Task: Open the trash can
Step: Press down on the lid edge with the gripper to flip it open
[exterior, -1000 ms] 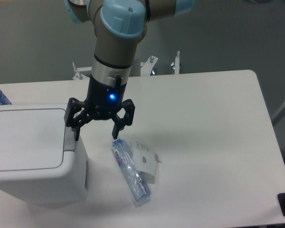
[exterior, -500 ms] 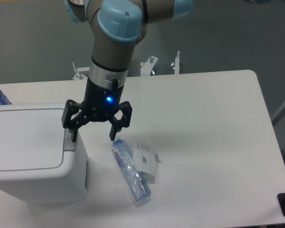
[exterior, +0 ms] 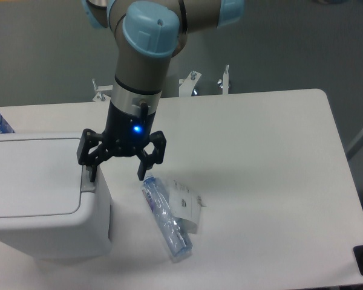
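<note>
Trash can: rigid white plastic, lid shut, probably light and slick. Gripper spread, empty, over the grey tab; press there, don't grasp.

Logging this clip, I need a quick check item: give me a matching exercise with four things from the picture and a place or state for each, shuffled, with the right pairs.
Things:
1. trash can
2. gripper
3. bottle
4. table

Places or states:
A. crushed, lying on its side
B. open, one finger over the grey tab
C. white, carries everything else
D. lid shut, at the left edge

Pairs: 1-D, 2-B, 3-A, 4-C
</note>
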